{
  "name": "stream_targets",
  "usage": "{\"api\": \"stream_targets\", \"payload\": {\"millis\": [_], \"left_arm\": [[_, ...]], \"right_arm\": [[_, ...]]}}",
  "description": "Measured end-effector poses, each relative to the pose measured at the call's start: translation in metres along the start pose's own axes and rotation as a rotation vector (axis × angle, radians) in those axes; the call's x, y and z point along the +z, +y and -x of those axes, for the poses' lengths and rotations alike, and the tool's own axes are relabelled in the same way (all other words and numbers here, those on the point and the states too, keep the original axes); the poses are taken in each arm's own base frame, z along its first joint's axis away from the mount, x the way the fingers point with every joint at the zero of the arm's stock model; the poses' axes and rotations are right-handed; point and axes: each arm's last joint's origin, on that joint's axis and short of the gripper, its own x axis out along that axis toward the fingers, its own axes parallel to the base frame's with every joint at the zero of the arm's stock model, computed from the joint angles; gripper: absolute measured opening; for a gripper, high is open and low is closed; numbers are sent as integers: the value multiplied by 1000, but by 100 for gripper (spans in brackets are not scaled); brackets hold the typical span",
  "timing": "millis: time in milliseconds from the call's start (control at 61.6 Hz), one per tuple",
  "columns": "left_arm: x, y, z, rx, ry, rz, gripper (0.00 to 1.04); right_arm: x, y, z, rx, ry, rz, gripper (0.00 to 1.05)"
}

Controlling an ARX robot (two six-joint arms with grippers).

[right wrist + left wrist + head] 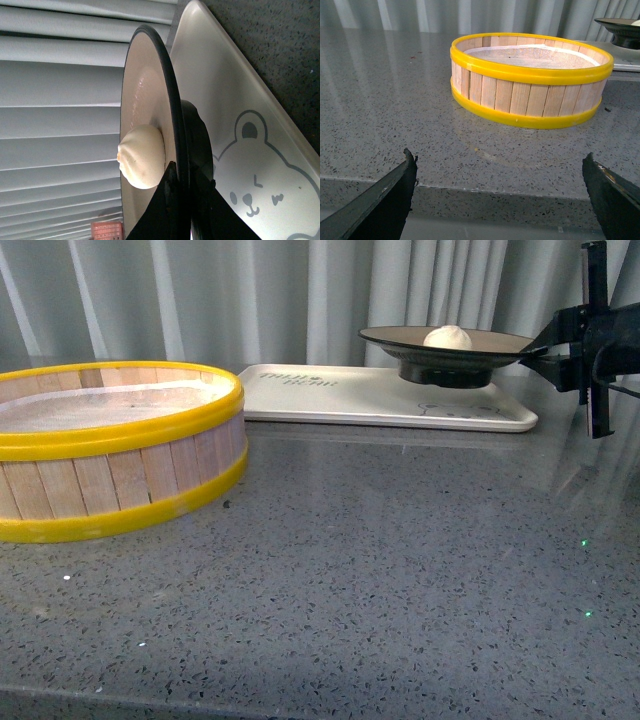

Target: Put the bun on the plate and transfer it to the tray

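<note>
The bun (447, 337) is sitting in the plate (395, 338), so the first half is looking done. The plate is being held low over the far right part of the tray (330, 395); I cannot tell whether its black foot is touching the tray, so setting down and releasing are likely remaining. The right claw (548, 345) is clamping the plate's black rim between its fingers, while the left claw (499, 157) is hanging wide apart and empty near the counter (350, 560) edge.
</note>
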Motion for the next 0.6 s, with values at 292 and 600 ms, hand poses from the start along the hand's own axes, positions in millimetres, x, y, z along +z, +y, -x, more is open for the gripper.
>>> {"api": "stream_targets", "payload": {"millis": [292, 600], "left_arm": [[0, 0, 0, 0, 0, 0, 98], [0, 0, 0, 0, 0, 0, 98]], "right_arm": [[-11, -5, -13, -19, 40, -5, 2], [-3, -9, -13, -26, 19, -6, 2]]}}
